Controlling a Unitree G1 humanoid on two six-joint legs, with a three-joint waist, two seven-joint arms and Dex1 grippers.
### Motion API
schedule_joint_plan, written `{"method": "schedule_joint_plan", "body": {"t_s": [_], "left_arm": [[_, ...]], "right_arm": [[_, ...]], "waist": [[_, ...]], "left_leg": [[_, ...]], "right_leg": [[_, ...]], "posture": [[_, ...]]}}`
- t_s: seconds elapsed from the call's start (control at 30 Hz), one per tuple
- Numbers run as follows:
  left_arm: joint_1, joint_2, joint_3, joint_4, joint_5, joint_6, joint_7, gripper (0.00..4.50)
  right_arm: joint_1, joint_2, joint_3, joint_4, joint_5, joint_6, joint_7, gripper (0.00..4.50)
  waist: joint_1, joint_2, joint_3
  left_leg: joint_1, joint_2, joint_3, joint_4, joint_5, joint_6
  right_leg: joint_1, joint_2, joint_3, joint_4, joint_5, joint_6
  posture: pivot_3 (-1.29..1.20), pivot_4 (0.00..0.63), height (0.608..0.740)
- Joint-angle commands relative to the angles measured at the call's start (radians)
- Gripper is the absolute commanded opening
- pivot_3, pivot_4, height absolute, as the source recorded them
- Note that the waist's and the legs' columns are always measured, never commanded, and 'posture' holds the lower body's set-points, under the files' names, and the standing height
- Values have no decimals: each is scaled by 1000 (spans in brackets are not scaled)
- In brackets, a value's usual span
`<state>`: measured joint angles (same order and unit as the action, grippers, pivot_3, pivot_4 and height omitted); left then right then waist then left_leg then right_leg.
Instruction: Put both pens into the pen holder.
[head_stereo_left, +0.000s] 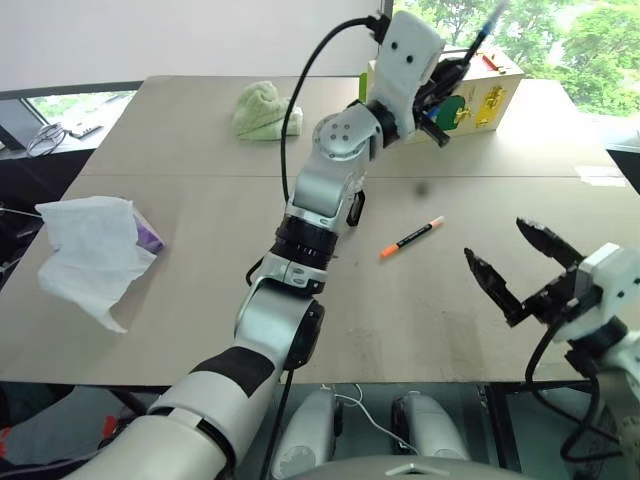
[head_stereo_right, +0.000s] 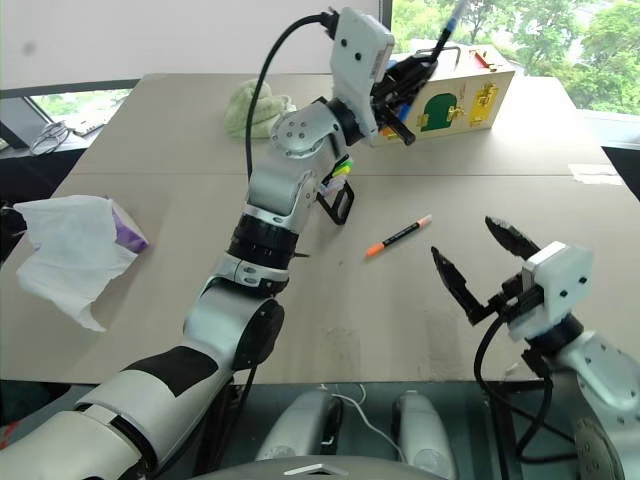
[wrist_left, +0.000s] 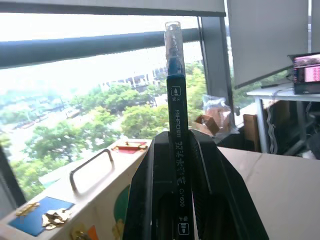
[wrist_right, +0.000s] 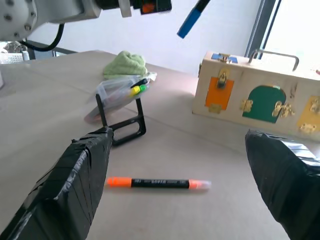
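Note:
My left gripper (head_stereo_left: 440, 88) is raised high over the far side of the table, shut on the blue-ended pen (wrist_left: 176, 130). The pen's black barrel sits between the two fingers (wrist_left: 145, 190), and its blue end and clear tip point up and away (head_stereo_right: 450, 25). The orange-ended pen (head_stereo_left: 411, 237) lies flat on the table's middle. My right gripper (head_stereo_left: 497, 243) hovers open just to the right of it, holding nothing. The pen holder (wrist_right: 117, 95), a clear case on a black wire stand, leans behind the orange pen with green and yellow markers inside; my left arm partly covers it.
A wooden box (wrist_right: 260, 100) with coloured doors and a handle stands at the far right, close under my left gripper. A green cloth (head_stereo_left: 262, 110) lies at the far middle. White tissue over a purple pack (head_stereo_left: 95, 250) sits at the left edge.

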<state>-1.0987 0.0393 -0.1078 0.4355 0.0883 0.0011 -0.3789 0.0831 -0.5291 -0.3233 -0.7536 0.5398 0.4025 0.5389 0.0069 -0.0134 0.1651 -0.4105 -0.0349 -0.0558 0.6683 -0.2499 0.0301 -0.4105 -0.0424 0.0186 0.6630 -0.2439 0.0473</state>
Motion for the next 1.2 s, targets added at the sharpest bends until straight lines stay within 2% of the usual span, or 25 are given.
{"method": "schedule_joint_plan", "body": {"t_s": [0.03,0.17,0.3,0.43,0.53,0.77,1.2], "left_arm": [[44,3,-64,38,147,-124,185,14],[88,-19,-88,4,177,-134,239,14],[108,-17,-105,-31,207,-109,263,14],[154,-10,-139,-106,287,-65,315,14],[197,-17,-154,-137,294,-49,310,14],[228,47,-173,-91,334,-134,333,14],[268,86,-146,-77,315,-117,338,14]], "right_arm": [[-162,-141,-29,136,43,-27,153,4500],[-380,-304,-23,466,34,-81,364,4500],[-502,-375,5,706,7,-143,513,4500],[-629,-429,26,864,30,-114,636,4500],[-655,-451,37,901,30,-107,700,4500],[-636,-473,20,865,53,-73,782,4500],[-592,-493,-20,830,83,-57,807,4500]], "waist": [[4,0,0],[10,-1,2],[12,-1,2],[7,0,2],[8,0,2],[9,0,2],[11,1,2]], "left_leg": [[0,0,0,0,-1,2],[-3,0,-4,1,-1,2],[-4,-1,-3,0,0,0],[-4,-1,1,-1,0,1],[-4,-1,1,-1,0,1],[-3,-1,1,0,-1,1],[-4,-1,0,0,-1,1]], "right_leg": [[0,0,0,0,0,0],[0,1,-4,0,0,0],[-1,-1,-4,-1,0,0],[-2,-4,-2,-2,0,0],[-3,-5,-1,-1,0,0],[-3,-7,-1,0,1,1],[-3,-9,-1,0,1,1]], "posture": [[0,150,740],[0,150,740],[0,150,740],[0,150,740],[0,150,740],[0,150,740],[0,150,740]]}}
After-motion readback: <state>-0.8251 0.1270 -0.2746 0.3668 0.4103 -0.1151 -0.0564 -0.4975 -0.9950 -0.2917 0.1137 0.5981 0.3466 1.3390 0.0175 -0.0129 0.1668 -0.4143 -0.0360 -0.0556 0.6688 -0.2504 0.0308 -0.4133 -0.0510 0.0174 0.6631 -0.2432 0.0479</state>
